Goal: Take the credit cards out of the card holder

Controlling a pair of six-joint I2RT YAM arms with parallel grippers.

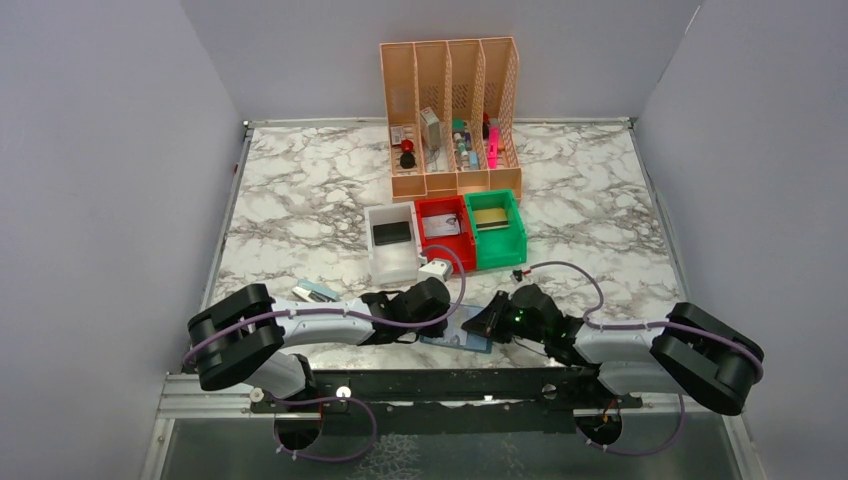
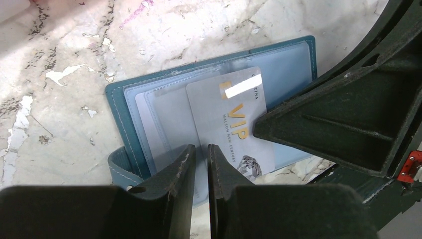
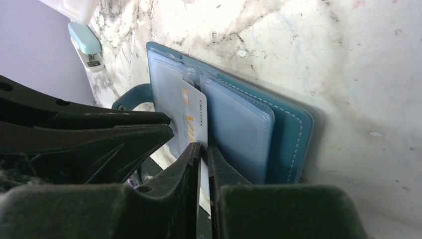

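The teal-blue card holder [image 2: 149, 94] lies open on the marble near the table's front edge, its clear pockets facing up; it also shows in the top view [image 1: 462, 341] and the right wrist view [image 3: 288, 124]. A silvery-grey card [image 2: 229, 124] marked VIP sticks halfway out of a pocket. My right gripper [image 3: 204, 149] is shut on this card's edge [image 3: 191, 112]. My left gripper [image 2: 200, 149] is shut, with its tips down on the holder's left pockets beside the card. A tan flat card [image 1: 490, 217] lies in the green bin [image 1: 497, 252].
White [image 1: 392, 262], red [image 1: 447, 252] and green bins stand mid-table, in front of the peach mesh organizer [image 1: 450, 110]. A small teal stapler [image 1: 315, 291] lies behind the left arm, and also shows in the right wrist view [image 3: 87, 47]. A white piece [image 1: 434, 268] sits by the red bin.
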